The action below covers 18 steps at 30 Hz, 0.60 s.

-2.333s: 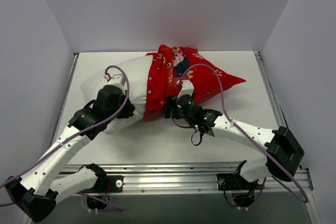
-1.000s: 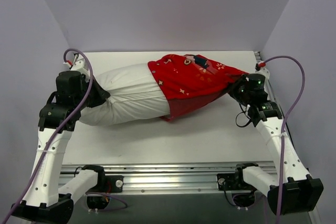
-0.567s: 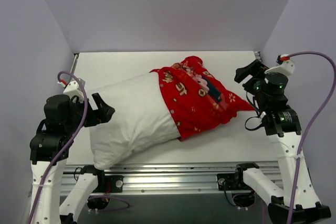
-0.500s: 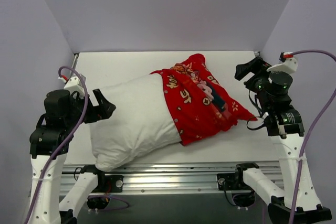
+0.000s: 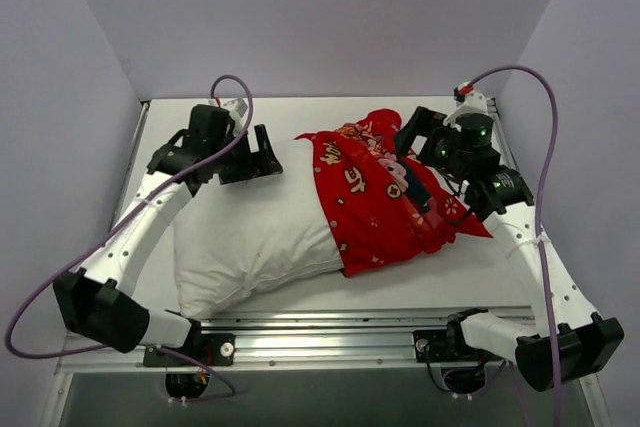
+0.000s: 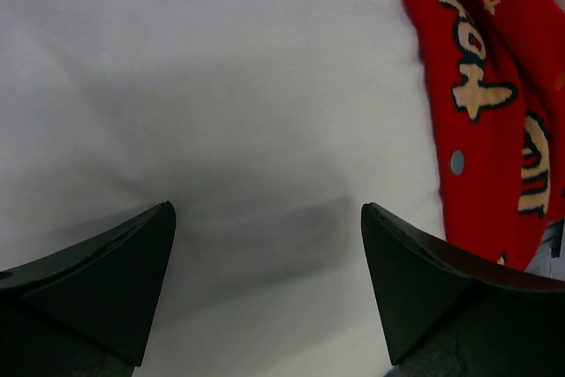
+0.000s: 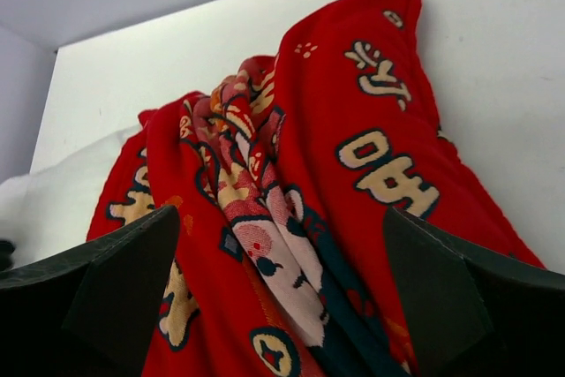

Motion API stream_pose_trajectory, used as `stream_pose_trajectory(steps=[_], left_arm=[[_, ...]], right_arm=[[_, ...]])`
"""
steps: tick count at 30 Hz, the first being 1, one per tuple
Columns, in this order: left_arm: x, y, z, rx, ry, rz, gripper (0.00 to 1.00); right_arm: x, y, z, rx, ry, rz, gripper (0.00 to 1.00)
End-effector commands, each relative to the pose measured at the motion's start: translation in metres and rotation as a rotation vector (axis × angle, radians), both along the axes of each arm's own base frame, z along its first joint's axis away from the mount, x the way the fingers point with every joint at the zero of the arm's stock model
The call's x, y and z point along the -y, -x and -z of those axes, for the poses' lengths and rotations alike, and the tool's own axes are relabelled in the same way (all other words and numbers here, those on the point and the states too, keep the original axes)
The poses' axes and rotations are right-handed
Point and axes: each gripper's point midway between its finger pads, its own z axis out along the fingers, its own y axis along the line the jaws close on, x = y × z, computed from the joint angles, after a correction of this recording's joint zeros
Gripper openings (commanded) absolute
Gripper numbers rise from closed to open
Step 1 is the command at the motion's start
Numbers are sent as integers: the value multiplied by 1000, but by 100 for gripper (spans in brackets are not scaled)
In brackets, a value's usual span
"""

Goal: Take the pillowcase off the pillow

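The pillow is laid slantwise across the table. Its bare white half is stretched toward 7 o'clock, where one corner is brought close to the near edge. The other half, toward 2 o'clock, is covered by the pillowcase, which is bunched into folds along the top, with a pointed corner spread on the table at about 4 o'clock. The removal is judged to be roughly half done.

The left end effector is held over the white fabric at about 10 o'clock, just beside the red hem. Its jaws are spread wide and nothing is held between them. Whether the pillow is touched cannot be told. The right end effector is held at about 1 o'clock beside the bunched cover, likewise spread wide and empty.

Several failures can be foreseen from here:

- If the pillow is not pinned firmly at the left, it would be dragged along with the cover and nothing would be stripped off.
- If the stuffing is pinched together with the red cloth at the right, the two would be locked together — the same result.
- If only a loose fold is caught, the slack would be taken up while the hem is left in place.
- A hard pull toward 7 o'clock could carry the near corner over the table edge.
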Motion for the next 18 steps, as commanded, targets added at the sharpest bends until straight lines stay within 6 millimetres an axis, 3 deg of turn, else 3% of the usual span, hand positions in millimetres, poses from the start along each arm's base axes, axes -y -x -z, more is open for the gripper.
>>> stream_pose_trajectory(steps=[1, 2, 4, 5, 6, 8, 9, 10, 12, 13, 14, 15, 17, 18], left_arm=[[20, -41, -12, 92, 32, -76, 94], [25, -44, 8, 52, 12, -73, 94], [35, -44, 27, 23, 8, -46, 94], [43, -39, 43, -7, 1, -19, 99], [44, -30, 68, -53, -18, -7, 92], [49, -15, 96, -105, -37, 13, 79], [46, -3, 122, -148, -50, 13, 62], [45, 4, 133, -169, -52, 14, 54], [48, 16, 143, -168, -43, 24, 37], [43, 29, 160, -198, -60, 25, 21], [41, 32, 159, -186, -62, 18, 13], [41, 37, 161, -180, -69, 25, 5], [33, 42, 162, -158, -103, 13, 2], [31, 44, 161, -149, -116, 13, 2]], right_arm=[[-22, -9, 4, 38, 13, -57, 94], [-26, -10, 8, 33, 20, -63, 94], [-40, -12, 21, 13, 75, -88, 94], [-44, -12, 23, 11, 96, -96, 94], [-46, -17, 29, -8, 129, -88, 94], [-57, -19, 31, -15, 182, -124, 94], [-62, -22, 42, -51, 210, -140, 94], [-67, -27, 32, -33, 218, -151, 94], [-80, -33, 42, -62, 272, -186, 95], [-84, -39, 34, -47, 279, -185, 95], [-86, -42, 34, -51, 298, -187, 95], [-92, -46, 49, -89, 330, -199, 95], [-102, -53, 45, -84, 351, -223, 96], [-111, -53, 60, -120, 393, -259, 96]])
